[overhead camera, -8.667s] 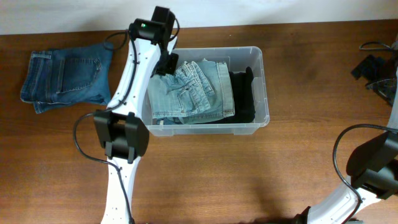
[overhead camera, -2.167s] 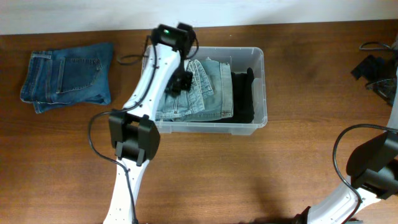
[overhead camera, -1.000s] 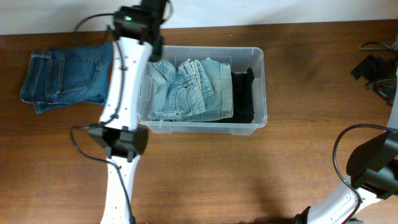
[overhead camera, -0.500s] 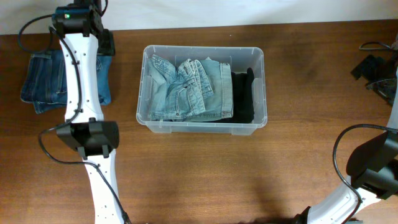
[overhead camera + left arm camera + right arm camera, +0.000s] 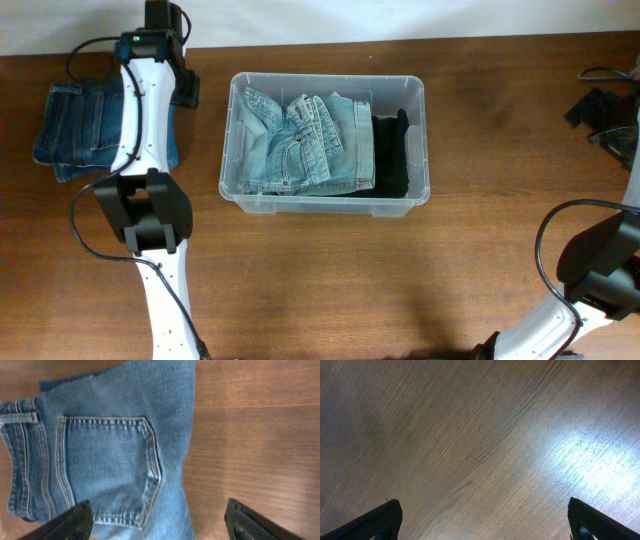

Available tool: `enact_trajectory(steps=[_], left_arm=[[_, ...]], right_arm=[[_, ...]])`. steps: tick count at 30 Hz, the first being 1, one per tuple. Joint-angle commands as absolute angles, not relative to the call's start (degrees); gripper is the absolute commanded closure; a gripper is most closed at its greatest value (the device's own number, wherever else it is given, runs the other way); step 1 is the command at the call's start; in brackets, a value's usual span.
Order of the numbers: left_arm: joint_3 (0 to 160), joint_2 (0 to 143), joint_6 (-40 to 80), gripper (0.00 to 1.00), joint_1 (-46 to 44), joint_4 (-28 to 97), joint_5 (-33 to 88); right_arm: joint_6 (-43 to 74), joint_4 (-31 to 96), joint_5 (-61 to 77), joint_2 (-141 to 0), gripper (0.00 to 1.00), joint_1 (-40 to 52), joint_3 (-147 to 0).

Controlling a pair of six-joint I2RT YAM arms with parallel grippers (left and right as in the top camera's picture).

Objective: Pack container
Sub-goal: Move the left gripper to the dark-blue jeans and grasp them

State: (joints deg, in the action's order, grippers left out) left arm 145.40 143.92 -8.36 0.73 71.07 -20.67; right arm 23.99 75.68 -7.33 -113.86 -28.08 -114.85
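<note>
The container, a clear plastic bin, stands at the middle of the table. Inside it lie folded light-blue jeans and, to their right, a black garment. A folded pair of dark blue jeans lies on the table to the left of the bin. My left gripper hangs over the right edge of that pair; in the left wrist view its back pocket shows, and the left gripper is open and empty. My right gripper is open over bare wood.
The right arm's elbow sits at the table's right edge. My right gripper hangs at the far right. The left arm's link rises just left of the bin's front corner.
My left arm has swung away from the bin's back left corner to the dark jeans on the left, and its jaws have opened wider. The right arm has not moved.
</note>
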Motion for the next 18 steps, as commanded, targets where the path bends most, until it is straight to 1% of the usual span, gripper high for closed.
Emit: enact_trajectory(steps=[1, 18], left_arm=[[142.67, 143.68, -10.22, 0.15, 0.93, 69.30, -23.42], [131.96, 143.70, -9.96, 0.16, 1.80, 61.49, -22.04]], right_arm=[[24.29, 75.68, -8.21, -114.50, 0.02, -28.14, -114.65], [24.29, 75.66, -8.21, -114.50, 0.02, -28.14, -114.65]])
